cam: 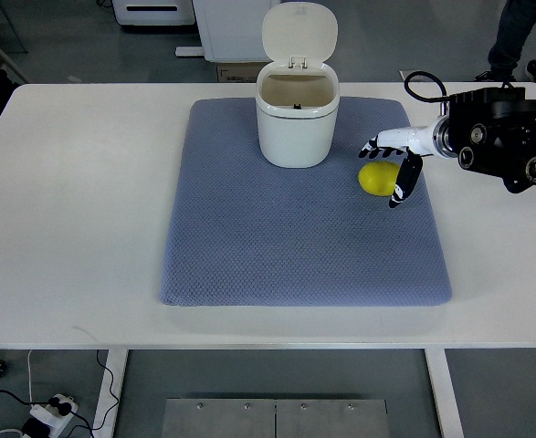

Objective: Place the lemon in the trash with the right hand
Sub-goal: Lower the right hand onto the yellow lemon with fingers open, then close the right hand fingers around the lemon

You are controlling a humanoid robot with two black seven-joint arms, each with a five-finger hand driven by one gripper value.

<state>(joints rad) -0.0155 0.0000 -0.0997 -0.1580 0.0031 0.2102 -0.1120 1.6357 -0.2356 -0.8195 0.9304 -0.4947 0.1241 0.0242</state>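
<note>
Near the mat's (295, 246) right edge, right robot hand (397, 164) spread over lemon (377, 179), not clasping, open-lidded bin (296, 114) beside.

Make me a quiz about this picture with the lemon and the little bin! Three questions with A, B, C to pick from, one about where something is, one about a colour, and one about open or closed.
1. Where is the lemon?
A. inside the trash bin
B. on the blue mat, right of the bin
C. on the floor

2. What colour is the trash bin?
A. white
B. red
C. black

3. How is the bin's lid?
A. shut tight
C. flipped up and open
B. lying on the mat

Answers:
1 B: the lemon lies on the mat, beside the bin, with the right hand spread over it.
2 A: its body and lid are white.
3 C: the lid stands up behind the open top.
</note>
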